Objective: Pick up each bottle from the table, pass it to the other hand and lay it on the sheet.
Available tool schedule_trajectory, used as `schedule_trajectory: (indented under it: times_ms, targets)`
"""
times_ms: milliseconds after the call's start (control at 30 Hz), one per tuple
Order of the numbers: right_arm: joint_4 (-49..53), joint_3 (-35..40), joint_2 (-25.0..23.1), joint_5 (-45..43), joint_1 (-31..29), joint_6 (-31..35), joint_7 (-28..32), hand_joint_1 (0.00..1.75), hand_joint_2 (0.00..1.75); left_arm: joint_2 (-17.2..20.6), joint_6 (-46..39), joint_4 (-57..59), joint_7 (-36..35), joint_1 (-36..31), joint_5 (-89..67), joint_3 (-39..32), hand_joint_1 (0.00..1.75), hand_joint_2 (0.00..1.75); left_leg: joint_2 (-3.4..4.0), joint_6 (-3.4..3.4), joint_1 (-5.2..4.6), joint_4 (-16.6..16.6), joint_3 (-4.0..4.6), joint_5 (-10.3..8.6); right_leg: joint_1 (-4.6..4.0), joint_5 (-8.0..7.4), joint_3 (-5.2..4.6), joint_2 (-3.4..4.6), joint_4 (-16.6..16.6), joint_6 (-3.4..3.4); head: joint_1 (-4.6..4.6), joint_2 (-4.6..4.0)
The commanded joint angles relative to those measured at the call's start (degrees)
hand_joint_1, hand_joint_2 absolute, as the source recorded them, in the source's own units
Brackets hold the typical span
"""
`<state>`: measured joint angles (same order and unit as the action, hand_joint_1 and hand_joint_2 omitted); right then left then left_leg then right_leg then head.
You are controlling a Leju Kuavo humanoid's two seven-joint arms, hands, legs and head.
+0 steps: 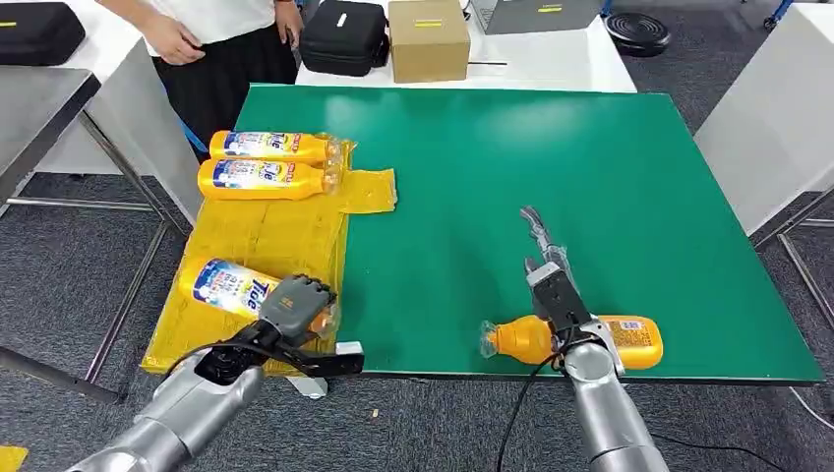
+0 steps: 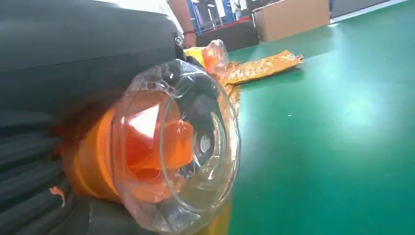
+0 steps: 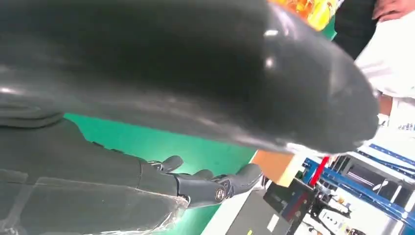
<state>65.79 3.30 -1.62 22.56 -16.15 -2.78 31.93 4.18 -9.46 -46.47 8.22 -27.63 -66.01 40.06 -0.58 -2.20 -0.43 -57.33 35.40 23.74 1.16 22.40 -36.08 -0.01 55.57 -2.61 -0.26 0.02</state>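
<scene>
My left hand (image 1: 295, 303) is wrapped around a bottle (image 1: 228, 286), lying on its side on the yellow sheet (image 1: 266, 231) at the table's (image 1: 590, 177) left edge. The left wrist view shows that bottle's clear cap (image 2: 181, 147) close up against the hand. Two more bottles (image 1: 270, 163) lie side by side at the sheet's far end. My right hand (image 1: 547, 270) holds nothing, fingers stretched flat over the green top. Another bottle (image 1: 575, 340) lies on its side at the near edge, under my right wrist. A person (image 1: 211, 39) stands beyond the sheet, a cardboard box (image 1: 428, 39) near.
</scene>
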Motion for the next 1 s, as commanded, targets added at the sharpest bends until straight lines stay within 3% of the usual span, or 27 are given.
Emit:
schedule_trajectory:
  times_ms: [33,67,133,667,1000]
  targets:
    - [0.2,-1.5,-0.3,0.2,-0.2,-0.7,-0.5,0.00,0.00,-2.3,0.0,4.4,-0.5,1.3,-0.6,0.8,0.56,1.75,0.11,0.15,0.08,0.0,-0.46,0.17,-0.09,0.15,0.45,0.06,0.0,0.14,-0.02,0.00]
    - [0.2,-1.5,-0.3,0.3,-0.2,-0.8,-0.5,0.00,0.00,-2.4,-0.2,4.4,-0.7,1.6,-0.7,0.7,0.17,1.75,0.10,0.12,0.06,0.0,-0.39,0.14,-0.07,0.11,0.37,0.06,-0.1,0.11,-0.04,0.00]
    - [0.1,-1.5,-0.5,0.3,-0.4,-1.1,-0.5,0.00,0.00,-2.4,-0.2,4.0,-1.2,2.3,-1.2,0.3,0.00,1.75,0.08,0.12,0.06,0.0,-0.40,0.14,-0.08,0.13,0.38,0.03,0.0,0.12,-0.02,0.00]
    - [-2.6,-0.7,-0.7,-0.2,-1.8,-2.1,0.1,0.00,0.00,-1.8,0.5,1.3,-2.0,5.0,-4.2,-3.2,0.00,1.75,0.26,0.14,0.08,0.1,-0.56,0.18,-0.09,0.10,0.53,0.21,-0.1,0.14,-0.02,0.00]
    - [-2.7,-0.5,-1.1,-0.6,-1.7,-1.8,0.5,0.00,0.00,1.6,4.0,0.7,-2.8,4.1,-7.6,-2.3,0.00,1.75,0.33,0.15,0.10,0.1,-0.61,0.19,-0.10,0.08,0.57,0.29,-0.1,0.14,0.00,0.00]
